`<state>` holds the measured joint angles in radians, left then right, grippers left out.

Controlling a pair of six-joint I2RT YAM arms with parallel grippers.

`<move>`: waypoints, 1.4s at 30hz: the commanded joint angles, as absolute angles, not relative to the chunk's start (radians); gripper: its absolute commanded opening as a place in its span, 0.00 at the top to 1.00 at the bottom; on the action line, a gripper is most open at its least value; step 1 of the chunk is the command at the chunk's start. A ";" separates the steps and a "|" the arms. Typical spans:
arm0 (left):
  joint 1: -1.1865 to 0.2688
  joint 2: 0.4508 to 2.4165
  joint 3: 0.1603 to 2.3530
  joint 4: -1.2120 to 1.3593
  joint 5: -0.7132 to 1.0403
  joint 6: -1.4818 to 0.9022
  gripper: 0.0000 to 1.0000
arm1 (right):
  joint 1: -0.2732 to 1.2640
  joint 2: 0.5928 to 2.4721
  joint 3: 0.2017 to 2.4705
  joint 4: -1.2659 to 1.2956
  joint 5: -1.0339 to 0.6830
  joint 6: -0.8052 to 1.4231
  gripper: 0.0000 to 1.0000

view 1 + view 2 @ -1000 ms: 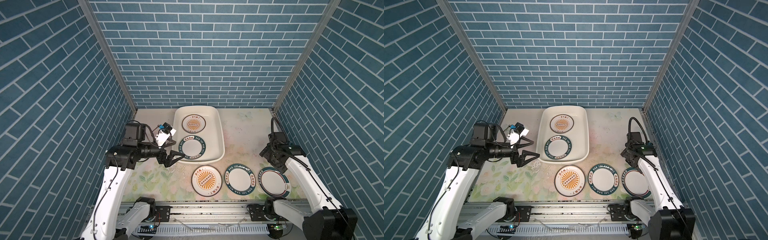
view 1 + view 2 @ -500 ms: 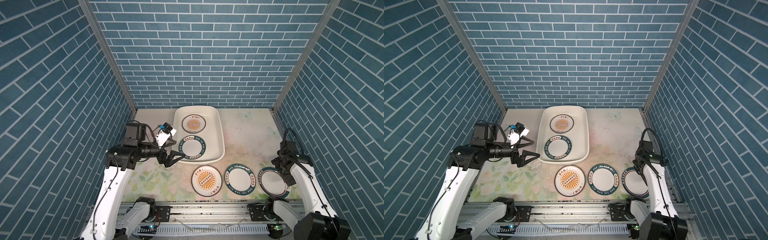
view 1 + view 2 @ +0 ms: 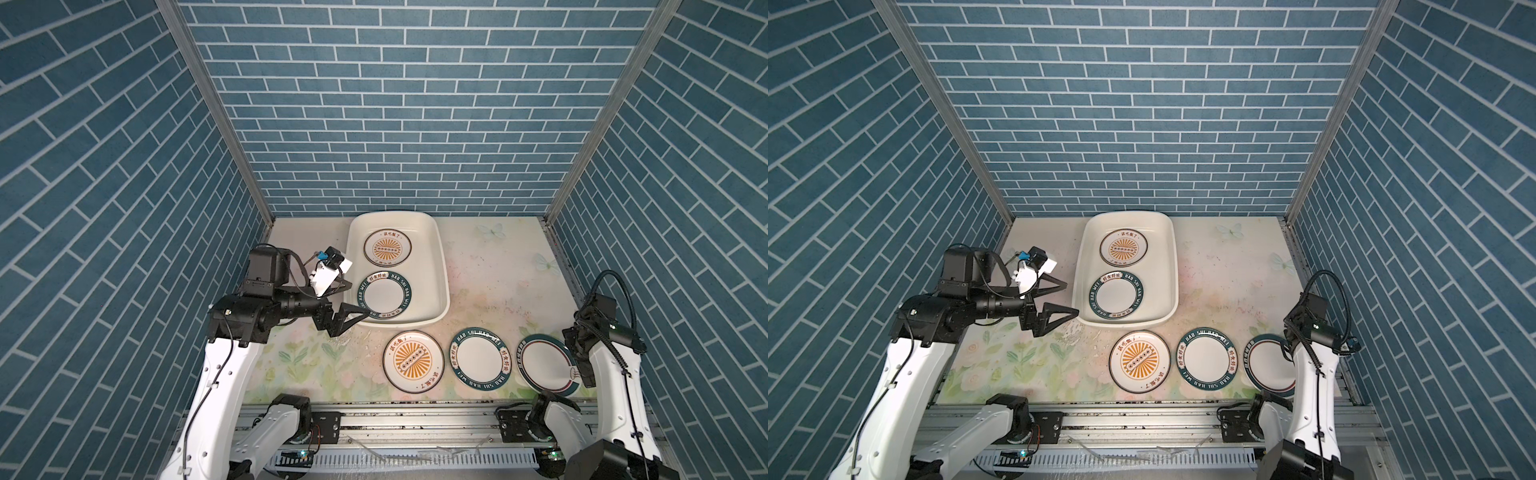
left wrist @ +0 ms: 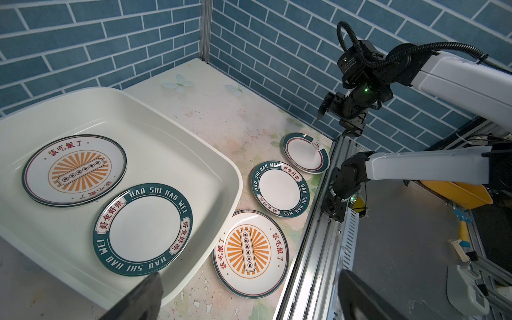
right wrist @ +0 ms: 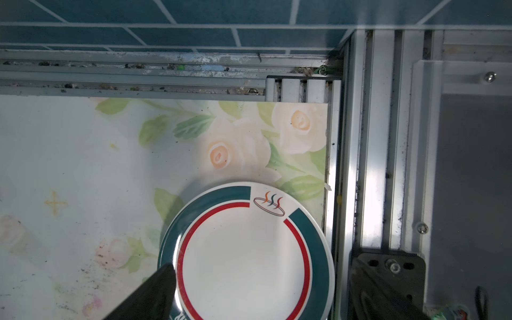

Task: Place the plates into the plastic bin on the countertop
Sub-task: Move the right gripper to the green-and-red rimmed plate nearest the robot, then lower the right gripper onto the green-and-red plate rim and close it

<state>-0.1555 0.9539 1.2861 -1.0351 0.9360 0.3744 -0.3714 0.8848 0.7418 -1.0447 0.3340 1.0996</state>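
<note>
— Why did the right gripper [image 5: 260, 266] gape over the emblem plate [image 3: 544, 365]?
— Likely to straddle its rim; it lay near right on the countertop [image 3: 490, 270], outside the plastic bin [image 3: 440, 266].

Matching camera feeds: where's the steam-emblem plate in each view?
In a top view: steam-emblem plate, rightmost of the front row.
In a top view: the plate, rightmost there too.
Left wrist: the plate, farthest of the loose row.
Right wrist: the plate, close up, directly below the camera.
Shared landmark: grey metal rail at its edge.
</note>
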 commanded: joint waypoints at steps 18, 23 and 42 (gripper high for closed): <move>-0.161 0.943 1.295 -1.055 0.911 0.399 0.00 | -0.497 0.840 0.509 -0.964 0.180 1.069 0.02; -0.161 0.945 1.295 -1.055 0.906 0.399 0.00 | -0.500 0.846 0.481 -0.928 0.176 1.062 0.02; -0.161 0.955 1.322 -1.068 0.883 0.416 0.00 | -0.503 0.863 0.408 -0.830 0.095 1.039 0.03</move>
